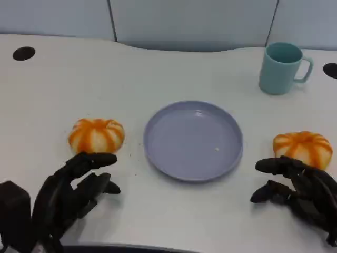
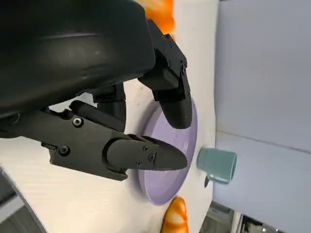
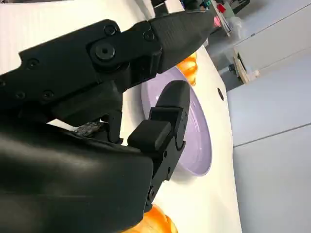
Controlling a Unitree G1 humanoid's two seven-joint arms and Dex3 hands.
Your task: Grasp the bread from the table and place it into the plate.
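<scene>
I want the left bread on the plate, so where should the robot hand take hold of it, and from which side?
Probably from above: the left bread is a low, round, ribbed dome lying flat, so fingers should straddle its widest sides. The left robot hand sits open just in front of it, with the plate to the bread's right.

Office or lab: white desk [image 1: 158, 68] with cable grommets [image 1: 23, 53], partition panels [image 1: 189, 21].
</scene>
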